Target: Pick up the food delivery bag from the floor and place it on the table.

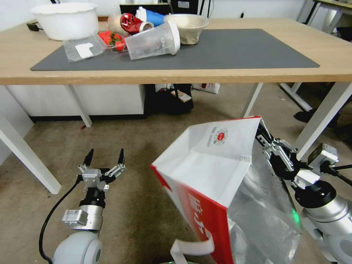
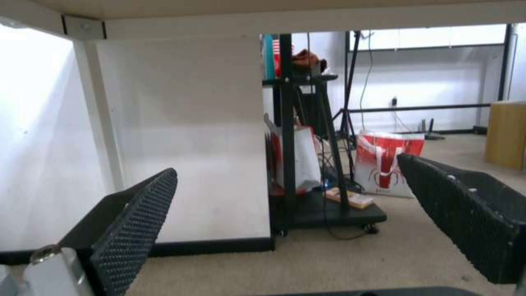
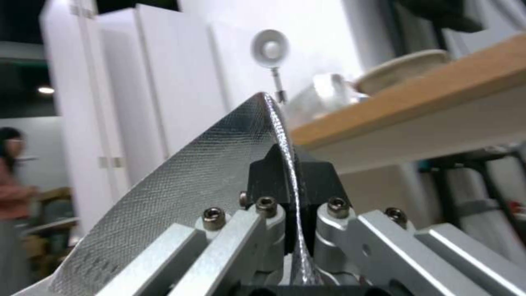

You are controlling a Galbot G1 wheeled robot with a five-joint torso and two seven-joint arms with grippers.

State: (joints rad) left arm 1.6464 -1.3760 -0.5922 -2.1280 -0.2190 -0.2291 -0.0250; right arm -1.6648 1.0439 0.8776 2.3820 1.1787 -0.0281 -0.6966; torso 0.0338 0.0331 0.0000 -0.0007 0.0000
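**Bag pinched at its rim, tilted below the counter edge**

The right end effector (image 3: 290, 193) is clamped on the top rim of the large boxy red-and-white food delivery bag with silver foil lining (image 1: 216, 176), its fingers pressed together on the thin foil-lined wall. The bag hangs tilted in front of the robot, mouth gaping, below the front edge of the wide light-wood counter with the dark grey mat (image 1: 256, 75); whether its base touches the grey-brown carpeted floor (image 1: 121, 135) cannot be seen.

It looks light but soft: the wall bows at the pinch, so it may swing or slip. The white strap handle (image 1: 190, 248) would probably give a firmer hold.

The left end effector (image 1: 104, 157) hovers low over the carpet, fingers apart, holding nothing.

The bag must clear the counter's front edge. The mat's right half is bare; a tipped clear plastic cup (image 1: 154, 41), bowls and trays crowd its left end.
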